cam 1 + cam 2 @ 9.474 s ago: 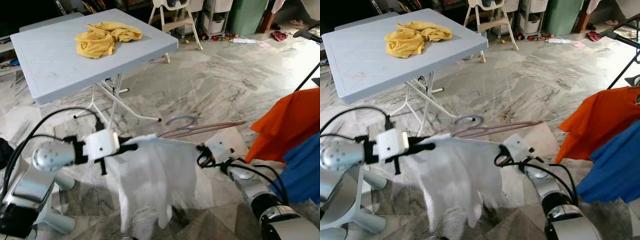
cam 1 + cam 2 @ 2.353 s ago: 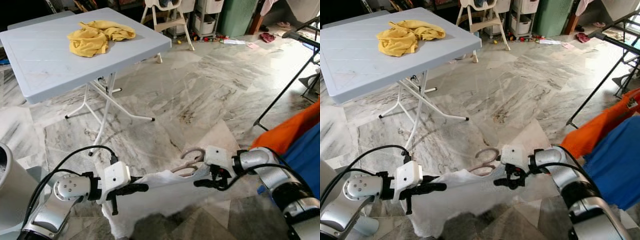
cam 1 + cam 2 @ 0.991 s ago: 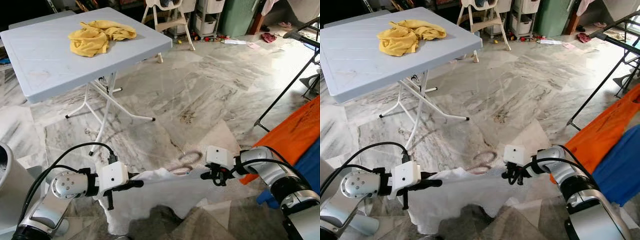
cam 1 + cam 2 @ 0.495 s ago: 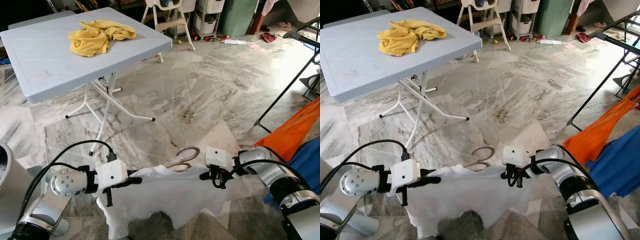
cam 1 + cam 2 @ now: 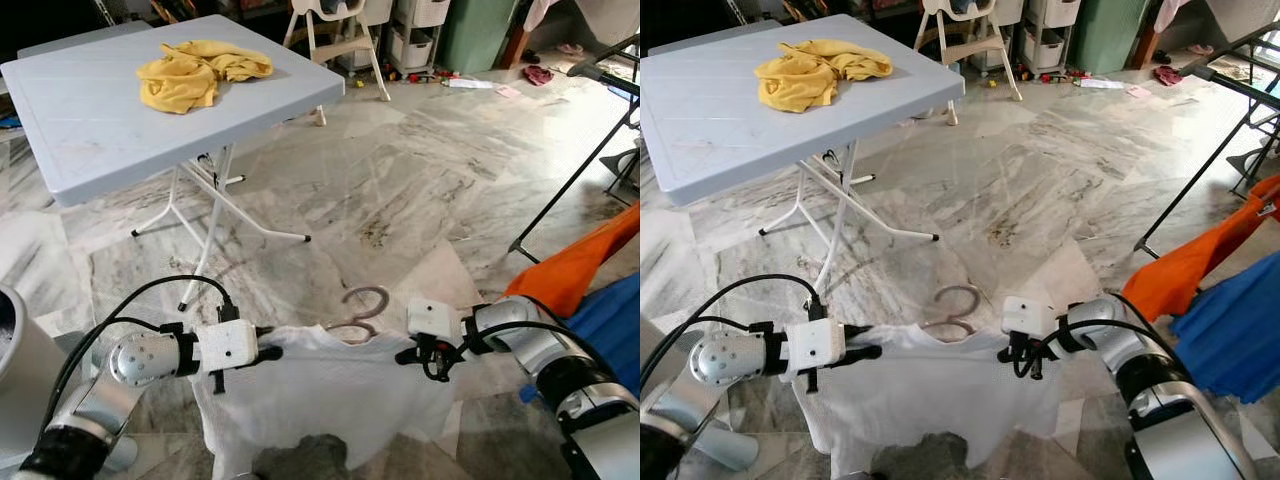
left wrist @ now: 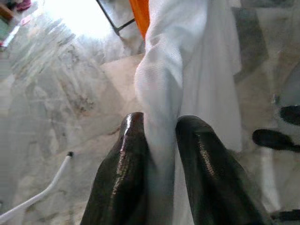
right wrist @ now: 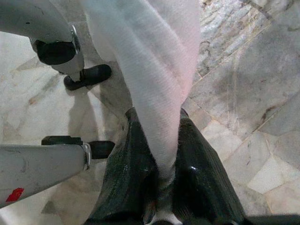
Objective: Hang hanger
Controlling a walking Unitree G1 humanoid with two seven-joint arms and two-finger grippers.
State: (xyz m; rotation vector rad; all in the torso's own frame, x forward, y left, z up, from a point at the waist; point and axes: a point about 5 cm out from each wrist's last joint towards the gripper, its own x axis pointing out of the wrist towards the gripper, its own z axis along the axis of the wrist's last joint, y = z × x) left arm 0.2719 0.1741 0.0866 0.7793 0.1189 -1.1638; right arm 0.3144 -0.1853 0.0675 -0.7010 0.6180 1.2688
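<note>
A white shirt hangs spread on a hanger between my two grippers, low over the marble floor. The hanger's pinkish-grey hook stands up from the collar. My left gripper is shut on the shirt's left shoulder, and my right gripper is shut on its right shoulder. In the left wrist view the black fingers pinch a fold of white cloth. The right wrist view shows the same grip, fingers closed on the cloth. The hanger's bar is hidden inside the shirt.
A grey folding table with a crumpled yellow cloth stands at the back left. An orange garment and a blue one hang at the right by a black rack leg. A grey bin stands at my left.
The shirt, already spread a second ago, is still spread between the grippers. The hook now stands upright. The orange garment at the right has swung.
</note>
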